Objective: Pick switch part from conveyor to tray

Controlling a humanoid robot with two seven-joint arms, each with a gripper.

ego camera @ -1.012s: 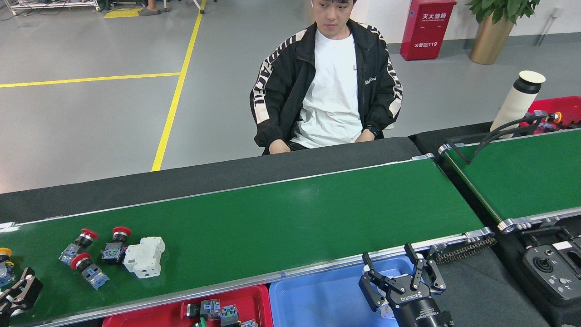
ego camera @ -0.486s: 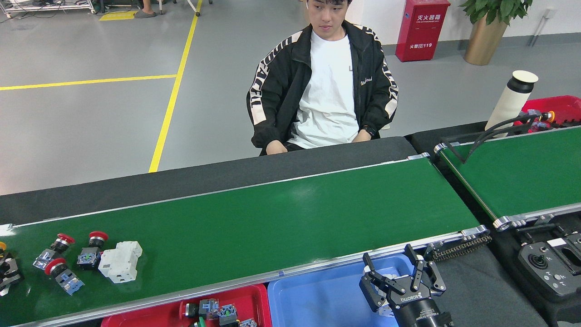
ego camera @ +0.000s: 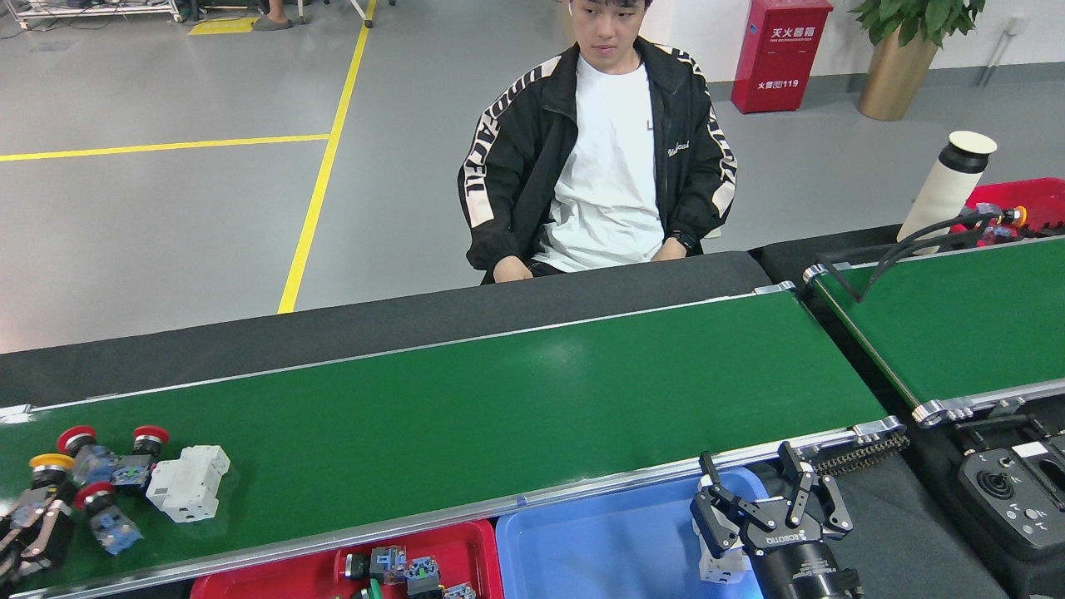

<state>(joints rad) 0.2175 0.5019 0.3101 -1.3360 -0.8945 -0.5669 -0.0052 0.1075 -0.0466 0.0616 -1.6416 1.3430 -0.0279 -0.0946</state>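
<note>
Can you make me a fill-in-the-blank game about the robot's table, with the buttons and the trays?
1. The push-button switches lie on the dark ______ conveyor.
2. Beside the switches lies a ______ plastic block.
3. The right end effector hovers over the ______ tray.
4. The tray with switch parts already in it is ______.

Missing words: green; white; blue; red

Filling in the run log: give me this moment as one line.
left claw: at switch parts on conveyor, grip unclear | right claw: open over blue tray | white block: on belt
</note>
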